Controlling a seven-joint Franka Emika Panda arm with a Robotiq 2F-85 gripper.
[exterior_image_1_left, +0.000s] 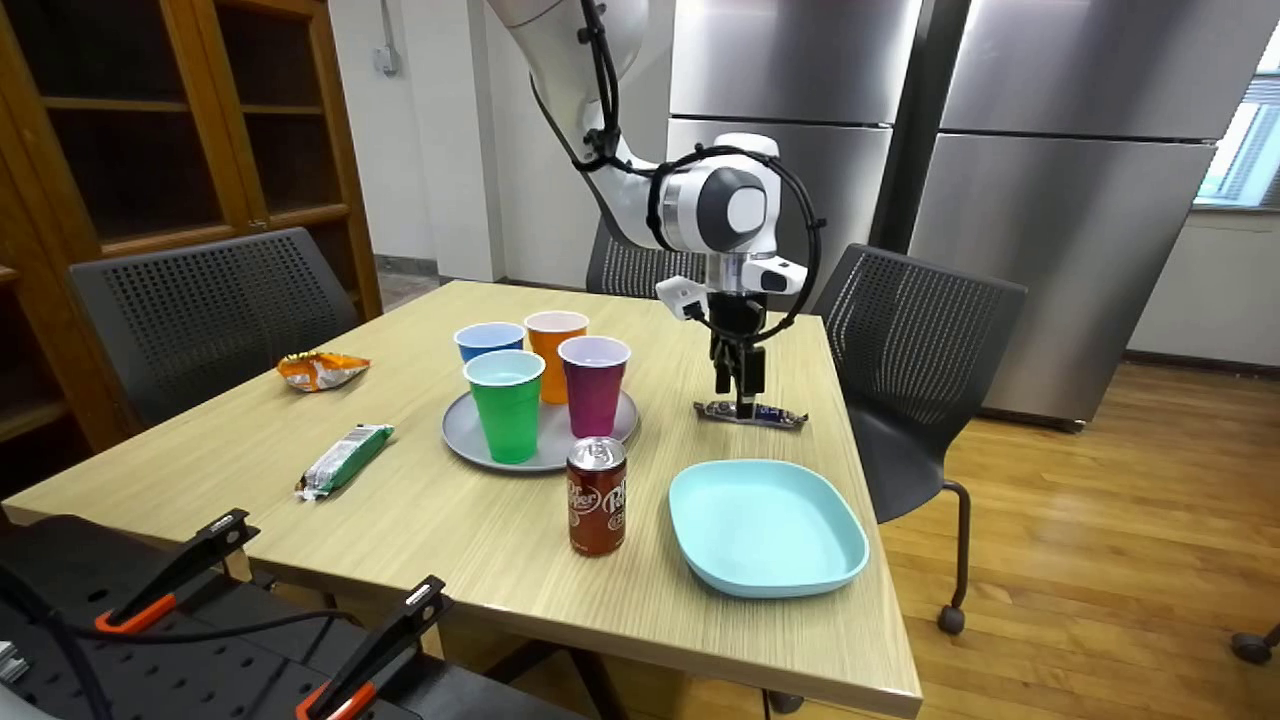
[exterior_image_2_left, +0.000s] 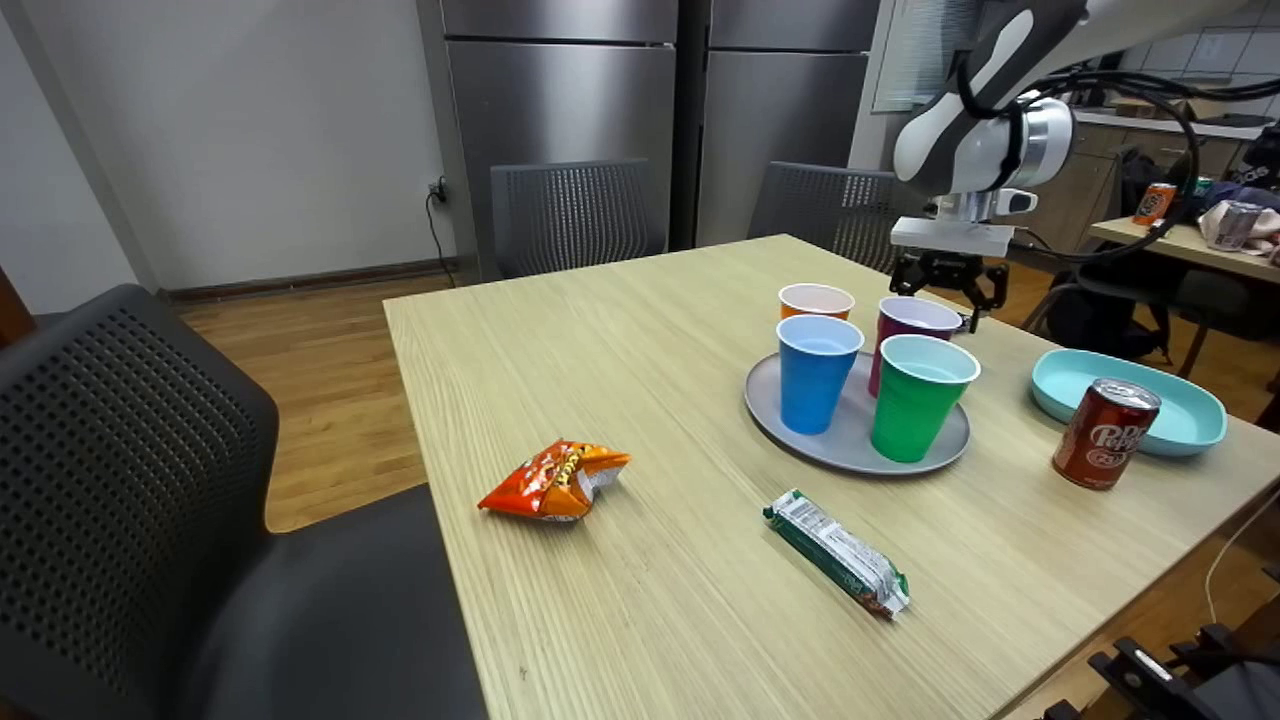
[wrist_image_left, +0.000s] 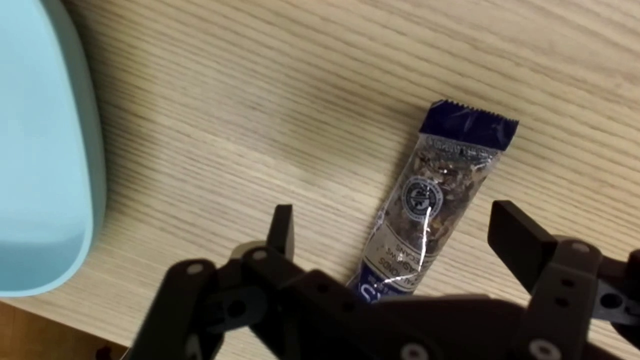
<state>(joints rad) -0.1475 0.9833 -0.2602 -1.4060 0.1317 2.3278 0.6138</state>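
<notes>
A snack bar (wrist_image_left: 432, 195) in a clear and dark blue wrapper lies flat on a pale wood-grain counter (wrist_image_left: 210, 135), beneath the black pincer (wrist_image_left: 400, 230). The pincer is spread wide: its two fingers (wrist_image_left: 520, 245) are parted on either side of the bar, and in the wrist view bare wood shows between the bar and each of them. How high the pincer sits above the counter is hard to judge. Also in the wrist view, a turquoise tray (wrist_image_left: 35, 150) is to the left of the pincer, near the bar but apart from it. In an exterior view, that tray lies in front of the pincer, nearer the camera, and a dark red Dr Pepper can (exterior_image_1_left: 597, 505) stands upright in front of the pincer and to its left as seen there. Directly left of the pincer, a gray plate (exterior_image_1_left: 458, 425) carries four cups: a green cup (exterior_image_1_left: 508, 415), a purple cup (exterior_image_1_left: 595, 395), an orange cup (exterior_image_1_left: 549, 345) and a blue cup (exterior_image_1_left: 490, 338). Well to the left of the pincer lie a green-and-white wrapped bar (exterior_image_1_left: 346, 460) and an orange snack bag (exterior_image_1_left: 322, 371). Behind the pincer are dark mesh-backed chairs (exterior_image_1_left: 915, 330) and tall steel refrigerators (exterior_image_1_left: 1050, 260).
</notes>
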